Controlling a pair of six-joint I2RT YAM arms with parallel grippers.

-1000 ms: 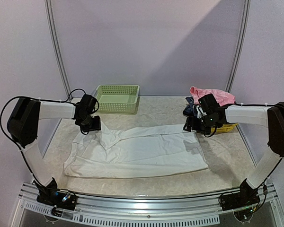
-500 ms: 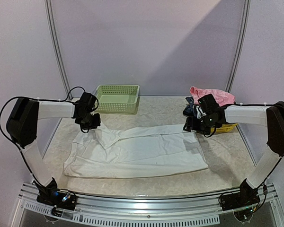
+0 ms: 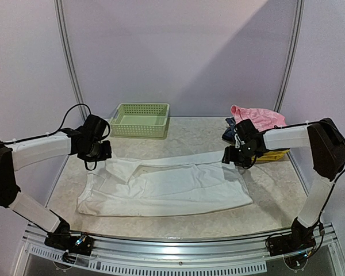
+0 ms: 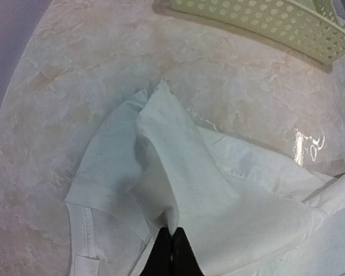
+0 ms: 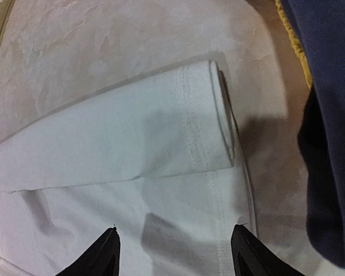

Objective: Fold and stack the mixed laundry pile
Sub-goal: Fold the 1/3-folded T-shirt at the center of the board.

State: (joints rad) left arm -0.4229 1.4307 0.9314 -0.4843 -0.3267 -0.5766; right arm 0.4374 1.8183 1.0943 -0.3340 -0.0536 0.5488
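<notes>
A large white garment (image 3: 172,187) lies spread across the middle of the table. My left gripper (image 3: 103,156) is at its far left corner, shut on a pinched fold of the white cloth (image 4: 218,190) and lifting it into a ridge, with the tips (image 4: 172,233) pressed together. My right gripper (image 3: 230,157) hovers open over the garment's far right hem (image 5: 132,132); its jaws (image 5: 175,238) stand wide apart with nothing between them. The thin pink piece (image 3: 259,117) lies at the back right on top of other clothes.
A pale green lattice basket (image 3: 141,119) stands at the back left, its wall (image 4: 276,23) just beyond the left gripper. Dark blue cloth (image 5: 328,115) and yellow cloth (image 5: 290,34) lie right beside the right gripper. The table's metal rail (image 3: 172,253) runs along the near edge.
My left gripper has shut on the white garment's corner and drawn back to the left with it, rumpling that end. My right gripper's jaws have narrowed a little; it moved slightly down.
</notes>
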